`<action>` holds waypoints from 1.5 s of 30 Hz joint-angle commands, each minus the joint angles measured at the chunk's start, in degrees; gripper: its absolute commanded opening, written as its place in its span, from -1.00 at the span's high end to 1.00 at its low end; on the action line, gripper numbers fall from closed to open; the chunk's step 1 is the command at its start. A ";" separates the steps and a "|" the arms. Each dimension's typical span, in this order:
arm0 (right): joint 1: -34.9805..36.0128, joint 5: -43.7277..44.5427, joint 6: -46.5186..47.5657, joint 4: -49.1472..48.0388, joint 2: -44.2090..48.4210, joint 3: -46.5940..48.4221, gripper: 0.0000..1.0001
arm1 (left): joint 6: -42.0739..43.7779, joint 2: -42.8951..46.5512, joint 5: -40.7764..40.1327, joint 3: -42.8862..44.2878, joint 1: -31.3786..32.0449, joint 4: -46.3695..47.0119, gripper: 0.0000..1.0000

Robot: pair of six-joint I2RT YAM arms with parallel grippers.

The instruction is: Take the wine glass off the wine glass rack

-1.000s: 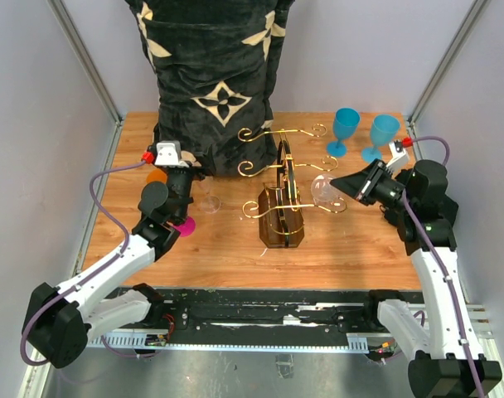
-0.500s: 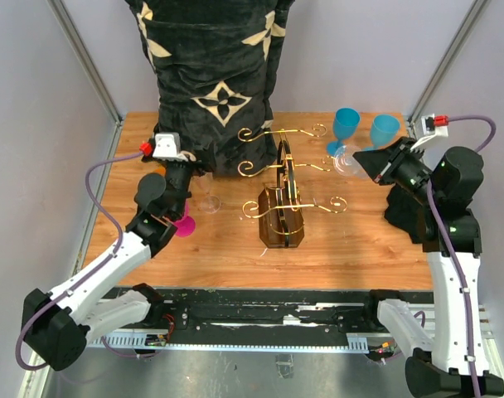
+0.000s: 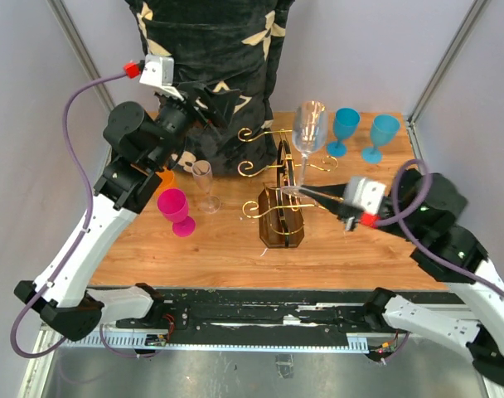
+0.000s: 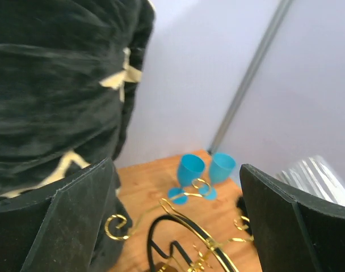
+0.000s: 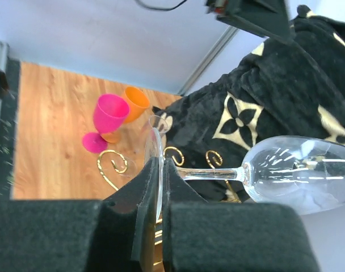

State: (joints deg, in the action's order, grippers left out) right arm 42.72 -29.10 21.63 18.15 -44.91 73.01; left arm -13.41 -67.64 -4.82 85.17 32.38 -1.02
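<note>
The left gripper (image 4: pixel 175 167) hangs high over the back-left of the table (image 3: pixel 360 249) with its fingers spread wide and nothing between them. It points toward the black throw (image 3: pixel 210 50) with cream motifs that is draped at the rear.

The table is warm wood-grain, boxed in by pale lilac walls with metal posts at the corners. From the left it carries a pink goblet (image 3: pixel 175 207), an orange cup (image 3: pixel 165 176) partly hidden by the arm, and a small clear flute (image 3: pixel 204 184). The rack (image 3: pixel 281 211) follows at centre – gold scroll arms on a dark body – and two blue goblets (image 3: pixel 346 128) stand at the back right.

The right gripper (image 3: pixel 295 189) reaches in from the right, its fingers pinched tight on the foot of the wine glass (image 3: pixel 310 124). The glass stands upright, bowl up, raised over the rack's right-hand arms. Whether it touches the wire I cannot tell.
</note>
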 commanded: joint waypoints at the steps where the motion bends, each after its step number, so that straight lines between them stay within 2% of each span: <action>1: 16.95 23.37 29.32 1.78 -5.96 0.11 0.99 | -3.82 -3.33 10.78 6.61 0.29 -12.27 -0.99; 3: 21.97 30.19 34.43 -0.22 -8.10 -1.35 0.99 | -5.07 -3.99 12.26 8.45 0.31 -13.98 -0.99; 6: 24.77 34.08 38.76 -3.31 -10.81 -2.19 0.99 | -6.98 -5.74 14.84 11.56 0.31 -17.84 -0.99; 13: 25.84 34.73 41.03 -5.12 -14.61 -0.95 0.99 | -6.81 -9.21 16.47 16.34 0.31 -24.71 -0.99; 17: 27.00 35.97 42.49 -5.58 -15.92 -0.68 0.99 | -5.98 -12.24 14.12 20.66 0.31 -30.98 -0.99; 23: 28.32 34.82 44.04 -6.95 -16.88 -1.59 0.99 | -5.46 -13.27 13.25 20.78 0.31 -31.72 -0.99; 33: 29.42 36.22 46.84 -8.44 -18.38 -1.62 0.99 | -5.45 -16.09 17.18 24.33 0.31 -35.43 -0.99; 38: 29.53 37.40 48.14 -9.20 -18.90 -1.65 0.99 | -5.14 -18.02 19.21 27.05 0.38 -39.33 -0.87; 42: 29.55 38.38 48.43 -9.73 -18.92 -1.88 0.99 | -4.43 -18.40 17.68 27.61 0.84 -40.64 -0.79; 45: 29.52 39.53 48.88 -10.46 -18.86 -2.31 0.99 | -4.67 -18.16 18.13 27.52 0.93 -40.56 -0.54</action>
State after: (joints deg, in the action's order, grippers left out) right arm 71.37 7.22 67.13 13.98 -64.58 70.41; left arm -19.40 -85.78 12.38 111.42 32.75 -39.42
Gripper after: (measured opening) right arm 0.037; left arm 0.851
